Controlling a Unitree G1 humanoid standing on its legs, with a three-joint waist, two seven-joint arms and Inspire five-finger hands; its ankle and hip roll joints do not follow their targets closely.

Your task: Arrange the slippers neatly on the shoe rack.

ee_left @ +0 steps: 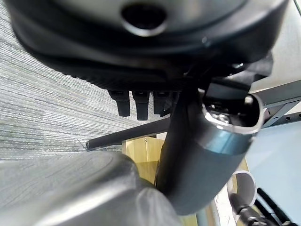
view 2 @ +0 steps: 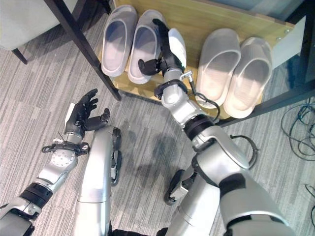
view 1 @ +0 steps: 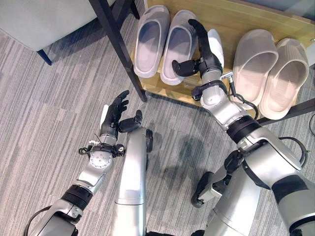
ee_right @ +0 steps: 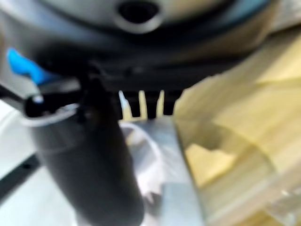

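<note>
Moving beside grey slippers (view 1: 162,42), right hand (view 1: 206,54) apparently open.

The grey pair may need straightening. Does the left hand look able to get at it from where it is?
Probably yes. The left hand hovers open over the carpet, and the grey slippers lie on the shelf just past the dark rack leg, which stands partly between them.

Grey striped carpet and furniture around the work area

A grey, finely striped carpet floor (view 1: 49,123) covers the ground. At the upper left corner sits a pale grey upholstered seat (view 1: 44,19) on a dark blue leg (view 1: 44,56), resting on the carpet. In the right eye view, thin dark cables (view 2: 298,132) lie in loose curls on the carpet at the far right, with a dark metal frame piece (view 2: 302,59) just above them.
</note>
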